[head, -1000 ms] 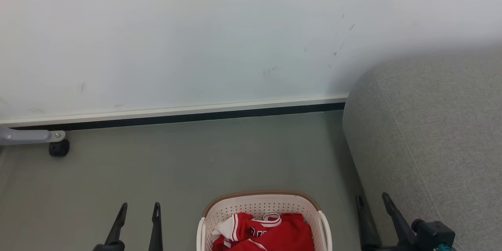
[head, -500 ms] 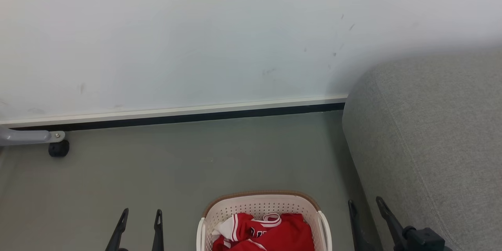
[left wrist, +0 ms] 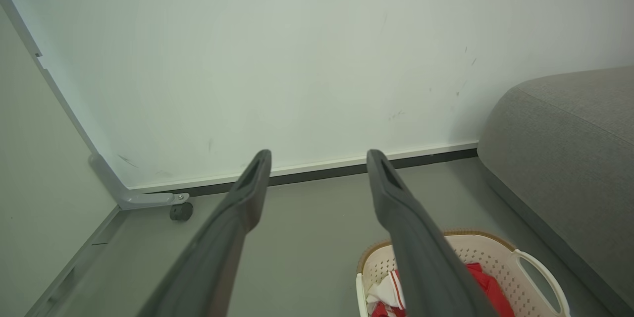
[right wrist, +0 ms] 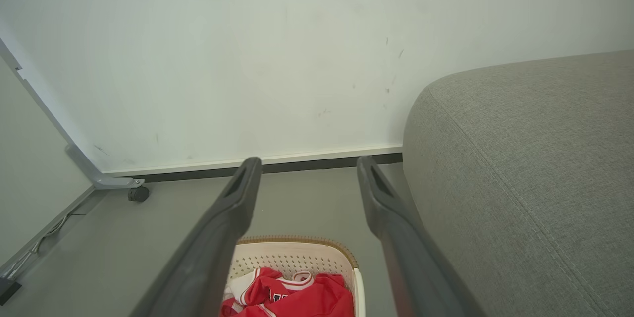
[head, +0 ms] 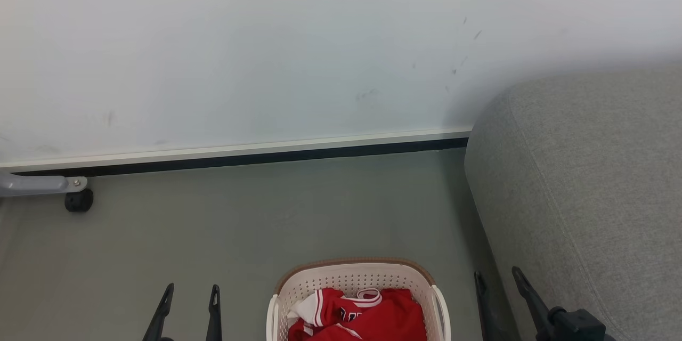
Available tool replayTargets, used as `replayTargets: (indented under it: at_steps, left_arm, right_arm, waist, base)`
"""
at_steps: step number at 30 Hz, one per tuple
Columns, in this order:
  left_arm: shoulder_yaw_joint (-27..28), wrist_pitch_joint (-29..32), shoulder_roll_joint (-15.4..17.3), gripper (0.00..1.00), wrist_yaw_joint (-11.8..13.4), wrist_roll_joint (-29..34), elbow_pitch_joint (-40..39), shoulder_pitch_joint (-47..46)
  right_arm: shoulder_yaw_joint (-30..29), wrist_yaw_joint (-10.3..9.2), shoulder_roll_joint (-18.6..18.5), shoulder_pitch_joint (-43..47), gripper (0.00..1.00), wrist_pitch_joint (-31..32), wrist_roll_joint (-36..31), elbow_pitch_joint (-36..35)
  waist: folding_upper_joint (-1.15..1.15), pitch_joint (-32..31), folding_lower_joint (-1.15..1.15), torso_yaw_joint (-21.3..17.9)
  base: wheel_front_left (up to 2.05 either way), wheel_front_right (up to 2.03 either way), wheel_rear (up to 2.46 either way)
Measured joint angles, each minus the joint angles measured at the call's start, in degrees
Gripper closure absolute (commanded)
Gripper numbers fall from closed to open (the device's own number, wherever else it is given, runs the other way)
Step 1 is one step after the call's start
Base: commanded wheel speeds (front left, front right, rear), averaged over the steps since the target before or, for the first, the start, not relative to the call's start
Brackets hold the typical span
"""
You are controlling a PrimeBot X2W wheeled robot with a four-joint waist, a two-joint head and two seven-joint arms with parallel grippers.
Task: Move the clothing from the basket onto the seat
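Half-second on, hardly moved. Flanking cream perforated basket (head: pixel 352 279) of red clothing (head: pixel 373 315) with dark left gripper (head: pixel 192 290), right gripper (head: pixel 496 274) splayed.

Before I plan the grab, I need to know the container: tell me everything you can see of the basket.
The basket is cream plastic with perforated walls, a brown rim and a loop handle at each side. It stands upright on the grey floor beside the sofa, holding crumpled red clothing. Its near end is cut off.
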Motion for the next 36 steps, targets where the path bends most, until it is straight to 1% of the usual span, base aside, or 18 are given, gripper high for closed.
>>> replayTargets:
  at_steps: [20, 30, 36]
  left_arm:
    - [0.2, 0.0, 0.0, 0.0, -0.1, 0.0, 0.0, 0.0]
    - [-0.3, 0.0, 0.0, 0.0, -0.6, 0.4, -0.5, -0.6]
    - [-2.3, 0.0, 0.1, 0.0, -2.3, 2.0, -0.6, -5.2]
  right_arm:
    - [-0.3, 0.07, 0.1, 0.0, 0.0, 0.0, -0.1, -0.2]
    - [-1.0, 0.08, 0.1, -0.3, 0.0, 0.0, -0.5, -1.8]
    - [-2.6, 0.09, -0.3, -2.0, 0.0, 0.0, -0.5, -3.6]
  waist:
    - [0.0, 0.8, 0.0, 0.0]
    - [0.0, 3.3, 0.0, -0.3]
    - [0.0, 7.0, 0.0, -0.3]
  base:
    - [0.0, 0.0, 0.0]
    - [0.0, 0.0, 0.0]
    - [0.0, 0.0, 0.0]
